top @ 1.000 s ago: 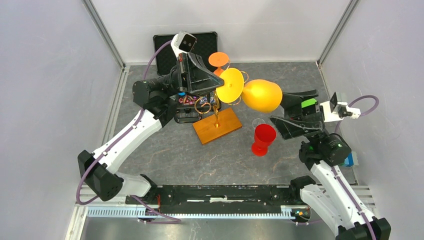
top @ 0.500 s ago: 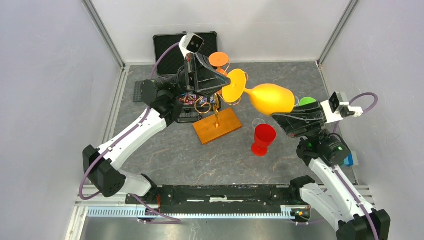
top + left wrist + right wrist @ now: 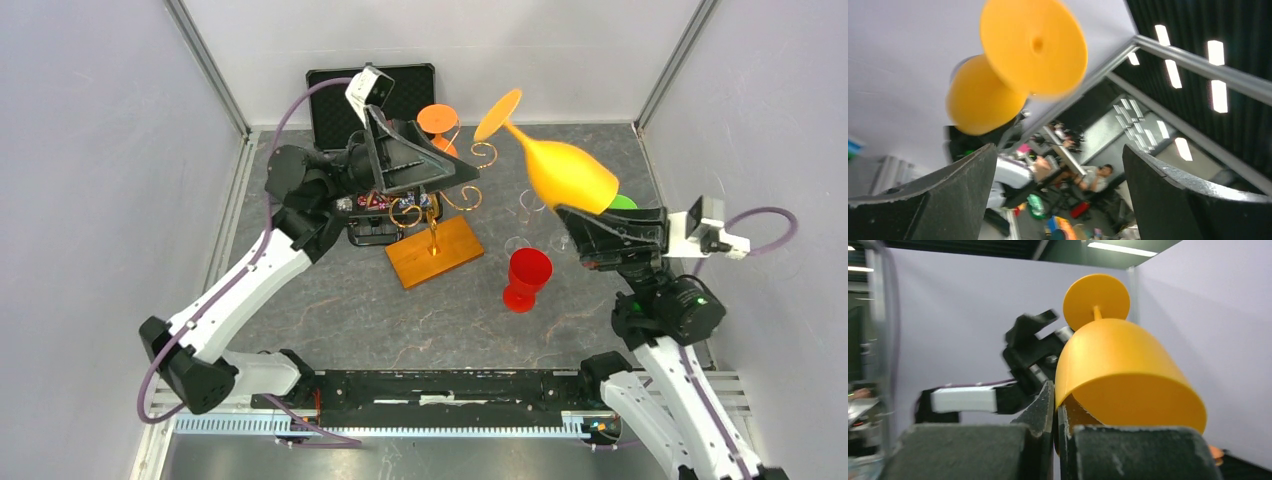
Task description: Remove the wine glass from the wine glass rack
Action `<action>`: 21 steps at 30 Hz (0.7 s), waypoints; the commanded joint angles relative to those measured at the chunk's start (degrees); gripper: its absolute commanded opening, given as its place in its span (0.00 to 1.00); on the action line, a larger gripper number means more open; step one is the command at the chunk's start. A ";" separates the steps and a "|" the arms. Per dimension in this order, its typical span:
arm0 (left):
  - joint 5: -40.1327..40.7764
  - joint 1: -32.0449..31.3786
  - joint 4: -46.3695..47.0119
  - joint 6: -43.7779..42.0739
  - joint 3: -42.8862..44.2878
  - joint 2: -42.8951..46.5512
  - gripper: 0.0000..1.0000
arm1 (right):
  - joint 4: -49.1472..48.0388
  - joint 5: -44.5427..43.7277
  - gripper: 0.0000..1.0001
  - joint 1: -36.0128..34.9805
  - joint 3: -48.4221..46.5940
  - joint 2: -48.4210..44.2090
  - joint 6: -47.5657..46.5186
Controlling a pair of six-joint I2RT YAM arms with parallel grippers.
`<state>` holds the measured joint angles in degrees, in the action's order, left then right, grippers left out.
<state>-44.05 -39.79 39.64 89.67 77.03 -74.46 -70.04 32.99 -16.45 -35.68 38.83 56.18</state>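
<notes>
The right fingers (image 3: 587,216) are clenched on the bowl rim of the yellow glass (image 3: 565,170). In the right wrist view they pinch the rim's wall between them. The glass hangs in the air at the upper right of the overhead view, tilted with its foot up, apart from the rack (image 3: 445,250) at mid-frame. It is probably held high so that it does not catch the curled arms. The left fingers (image 3: 455,170) are released and spread wide, above the rack's top and holding nothing.

Counted, there is one rack and one black case (image 3: 335,95). There are three plain coloured glasses: the yellow one, an orange one (image 3: 438,118) on the rack, and a red one (image 3: 527,272) standing on the desk (image 3: 330,290). A green thing (image 3: 622,201) peeks out behind the right fingers; I cannot tell what it is.
</notes>
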 commanded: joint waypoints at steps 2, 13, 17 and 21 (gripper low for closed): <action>5.01 2.82 -29.47 -29.50 4.49 5.71 1.00 | 47.20 -17.31 0.00 0.10 -14.96 -5.03 -32.84; 25.85 7.14 -54.43 -53.49 8.43 8.16 1.00 | 106.43 -34.87 0.00 0.15 -36.05 5.73 -47.18; 28.65 7.22 -56.48 -56.41 8.34 8.24 1.00 | 114.52 -39.48 0.00 0.09 -35.90 4.04 -46.23; 31.20 7.27 -58.20 -58.71 8.27 8.60 1.00 | 122.19 -43.22 0.00 0.12 -38.90 3.55 -46.14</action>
<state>-17.65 -32.73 -15.64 37.63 83.61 -67.02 41.71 -3.90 -16.45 -70.39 44.80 11.22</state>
